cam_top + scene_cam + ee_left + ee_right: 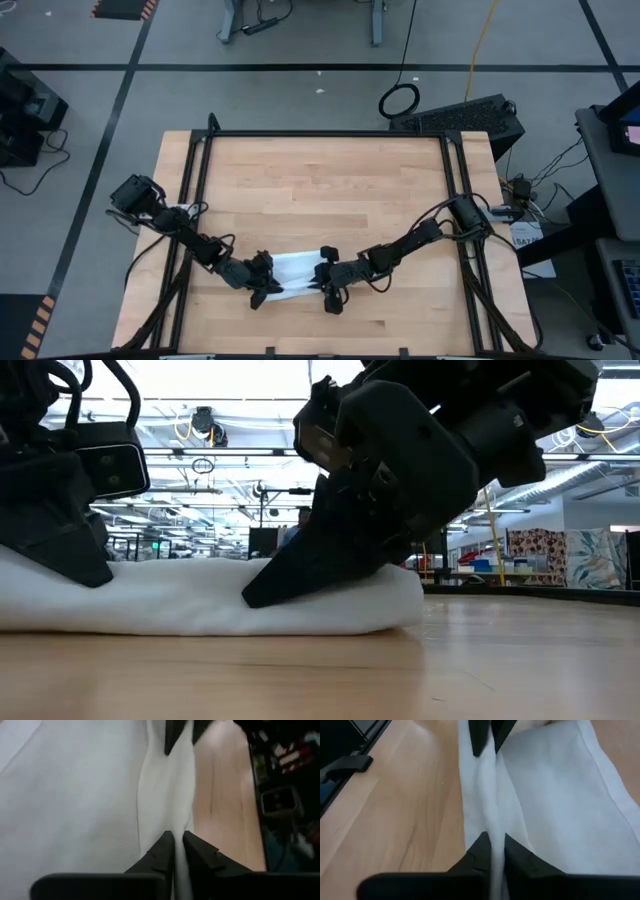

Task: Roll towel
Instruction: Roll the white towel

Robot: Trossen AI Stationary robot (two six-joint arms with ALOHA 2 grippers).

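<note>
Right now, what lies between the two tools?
Only the towel: a raised fold of it runs from the left tool to the right tool, both pinching it. Both wrist views show this.

A plain white towel point(294, 268), with no pattern or marking, lies on a pale honey-coloured wooden bench point(320, 190) streaked with fine lengthwise grain. A black metal frame point(330, 134) edges the bench. Both robot arms are matt black, and so are the left claw point(268, 293) and the right claw point(327, 290). The surrounding floor point(300, 90) is grey with black tape lines.
</note>
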